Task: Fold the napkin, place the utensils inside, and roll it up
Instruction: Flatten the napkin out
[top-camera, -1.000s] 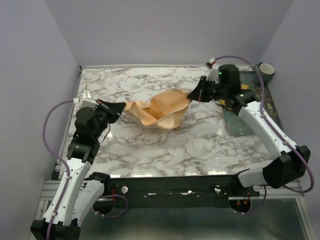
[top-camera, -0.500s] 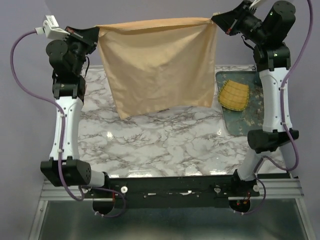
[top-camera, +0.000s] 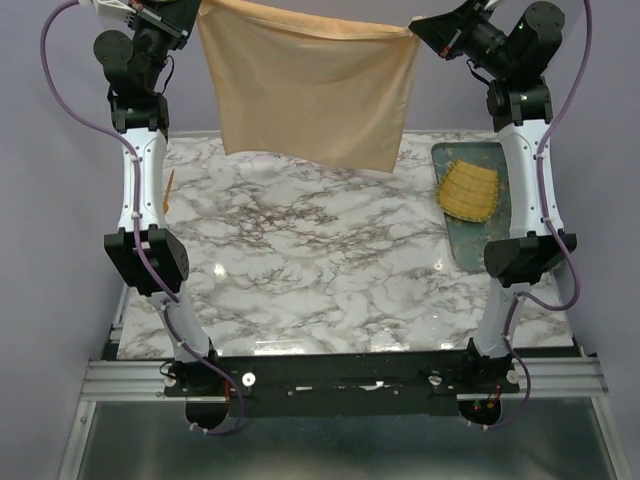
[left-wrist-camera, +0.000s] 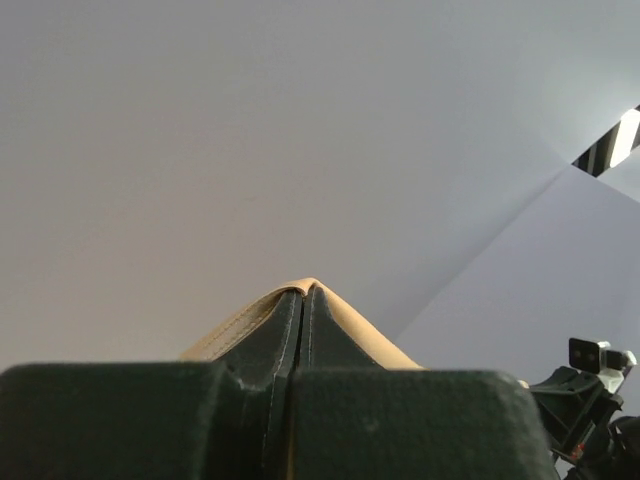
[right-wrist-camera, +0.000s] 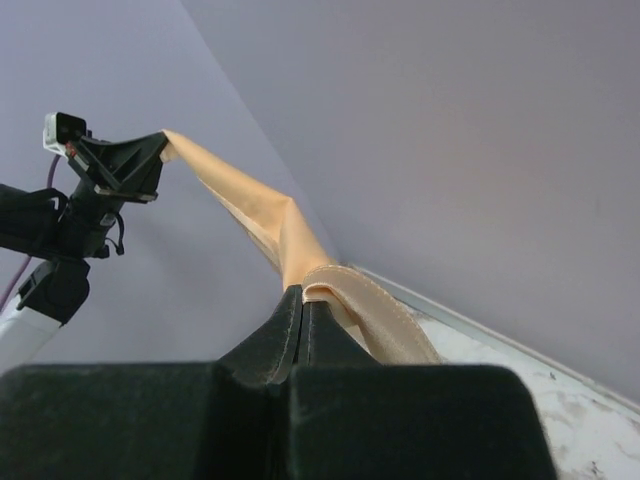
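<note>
The peach-orange napkin (top-camera: 310, 85) hangs spread flat in the air, high above the marble table (top-camera: 320, 270). My left gripper (top-camera: 192, 8) is shut on its upper left corner; in the left wrist view the hem (left-wrist-camera: 345, 320) wraps over my closed fingertips (left-wrist-camera: 303, 292). My right gripper (top-camera: 418, 24) is shut on the upper right corner; in the right wrist view the napkin (right-wrist-camera: 262, 215) stretches from my fingertips (right-wrist-camera: 303, 297) across to the other gripper (right-wrist-camera: 150, 150). A wooden utensil shows near the table's left edge in the top view.
A dark patterned tray (top-camera: 510, 215) lies at the table's right side with a yellow waffle cloth (top-camera: 470, 190) on it. The thin orange utensil (top-camera: 167, 190) lies near the table's left edge. Purple walls enclose the back and sides.
Both arms have risen from the table, lifting the crumpled napkin by two corners and spreading it taut. Since half a second ago it has gone higher, its lower edge clear of the table.
</note>
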